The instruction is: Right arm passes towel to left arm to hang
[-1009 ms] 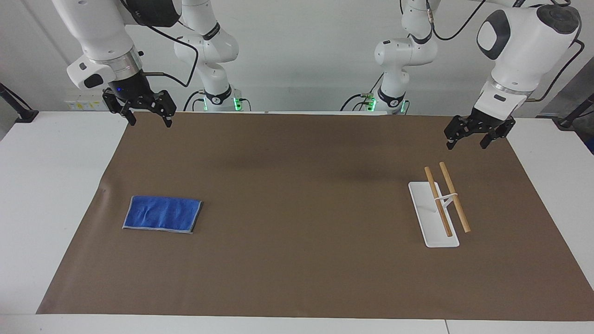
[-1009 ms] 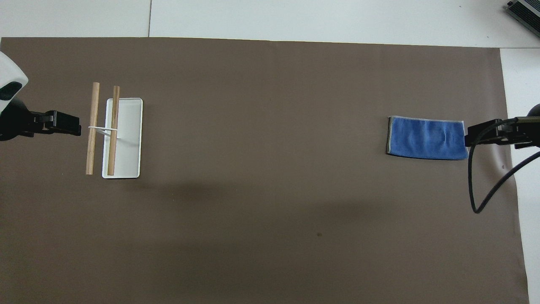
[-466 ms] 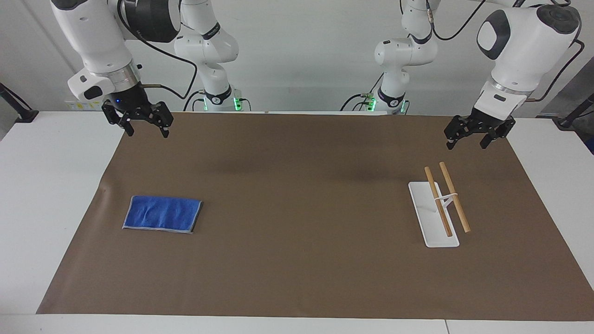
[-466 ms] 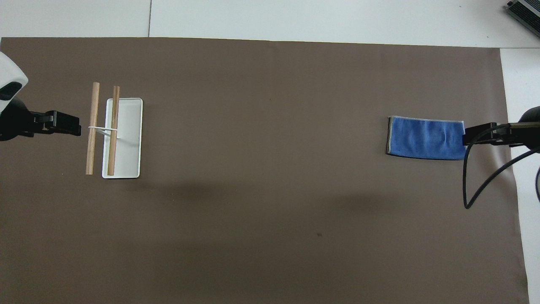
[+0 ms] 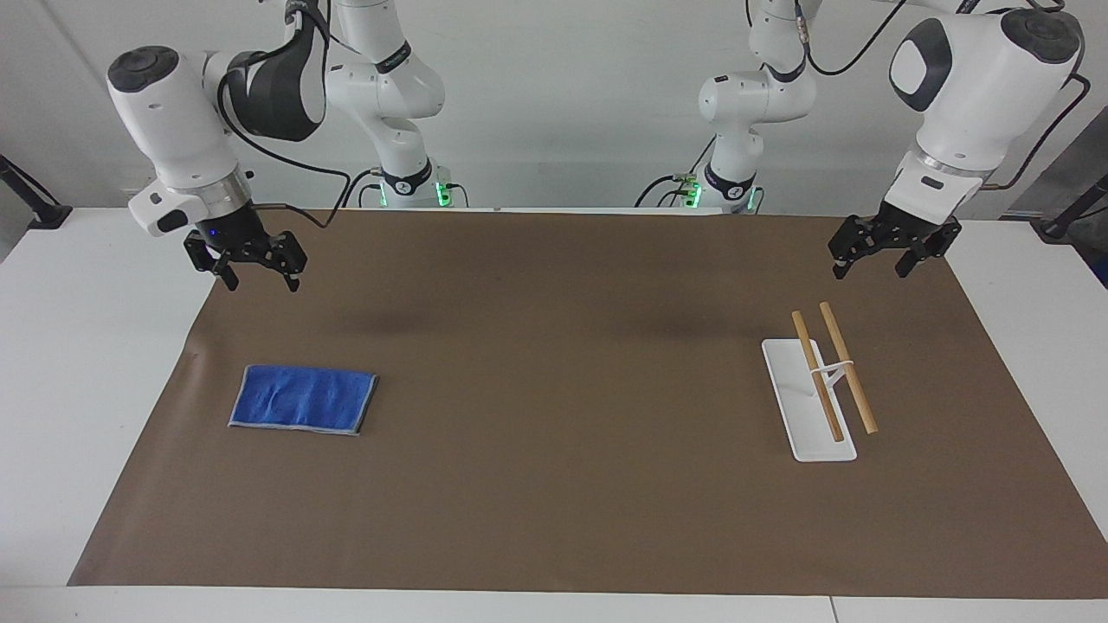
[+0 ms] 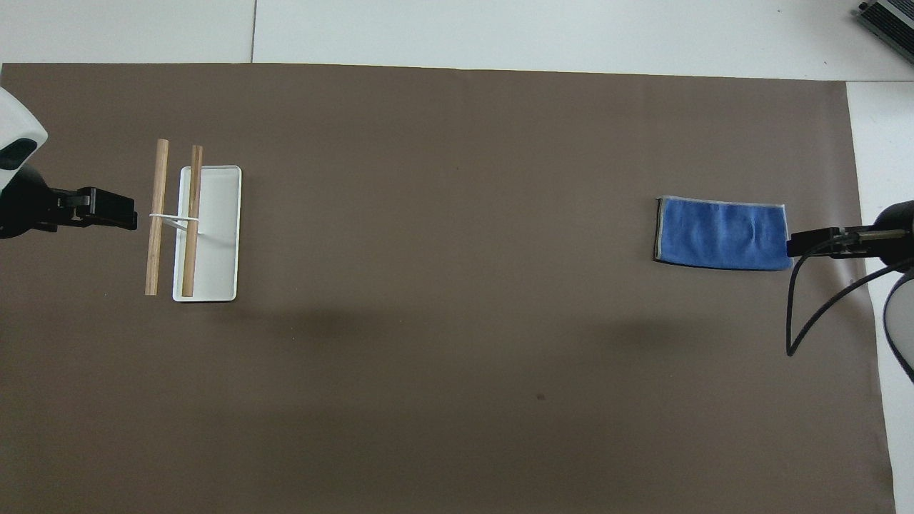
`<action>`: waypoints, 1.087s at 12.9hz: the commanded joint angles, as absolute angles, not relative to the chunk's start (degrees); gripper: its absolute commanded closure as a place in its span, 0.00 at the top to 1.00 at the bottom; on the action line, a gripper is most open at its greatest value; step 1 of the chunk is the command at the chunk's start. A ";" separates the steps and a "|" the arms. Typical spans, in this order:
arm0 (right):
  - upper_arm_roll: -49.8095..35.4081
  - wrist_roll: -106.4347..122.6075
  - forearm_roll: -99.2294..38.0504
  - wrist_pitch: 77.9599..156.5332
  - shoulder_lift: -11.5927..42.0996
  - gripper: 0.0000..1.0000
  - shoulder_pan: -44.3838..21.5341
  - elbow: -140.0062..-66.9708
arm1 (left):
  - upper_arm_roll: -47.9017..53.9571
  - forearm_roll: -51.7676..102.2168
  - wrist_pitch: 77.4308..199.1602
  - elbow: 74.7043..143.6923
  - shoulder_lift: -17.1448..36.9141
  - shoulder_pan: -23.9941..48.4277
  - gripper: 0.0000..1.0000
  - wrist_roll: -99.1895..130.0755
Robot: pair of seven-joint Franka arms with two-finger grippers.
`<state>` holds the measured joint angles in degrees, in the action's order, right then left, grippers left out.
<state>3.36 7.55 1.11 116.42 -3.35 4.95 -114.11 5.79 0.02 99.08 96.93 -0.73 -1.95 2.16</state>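
White table [image 5: 104,363] under a large brown mat [image 5: 554,389], with a pale wall at the robots' end; the towel [image 5: 302,399] lies flat on the mat toward the right arm's end, nothing on it; toward the left arm's end stands a white rack [image 5: 808,400] carrying two wooden rods [image 5: 848,368], bare; the right tool [image 5: 252,272] hangs high over the towel's outer end, fingers spread, holding nothing; the left tool [image 5: 870,265] waits high over the outer side of the rack, likewise spread and empty.
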 commanded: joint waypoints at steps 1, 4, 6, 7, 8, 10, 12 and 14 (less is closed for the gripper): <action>3.08 9.84 0.00 122.76 0.51 1.00 6.15 -116.28 | 5.45 0.35 99.14 98.09 -2.02 -1.93 1.00 1.67; 3.08 9.84 0.00 130.32 6.48 1.00 6.15 -116.45 | 5.45 0.35 99.14 98.09 -1.93 -1.93 1.00 1.67; 3.08 9.84 -0.09 135.24 9.83 1.00 6.24 -117.07 | 5.45 0.35 99.14 98.09 -1.93 -1.93 1.00 1.67; 3.08 9.76 -0.09 137.26 11.24 1.00 6.33 -117.16 | 5.45 0.35 99.05 98.09 -2.02 -1.93 1.00 1.67; 3.08 9.58 -0.09 138.76 12.03 1.00 6.24 -117.16 | 5.45 0.35 99.14 98.09 -1.93 -1.93 1.00 1.67; 2.99 9.40 -0.09 140.87 14.23 1.00 5.98 -117.16 | 5.45 0.35 99.14 98.09 -2.02 -1.93 1.00 1.67; 2.99 9.67 -0.09 142.90 16.69 1.00 6.15 -117.25 | 5.45 0.35 99.14 98.09 -2.02 -1.93 1.00 1.67; 2.99 9.58 -0.09 143.17 16.70 1.00 5.98 -118.99 | 5.45 0.35 99.05 98.09 -2.02 -1.93 1.00 1.67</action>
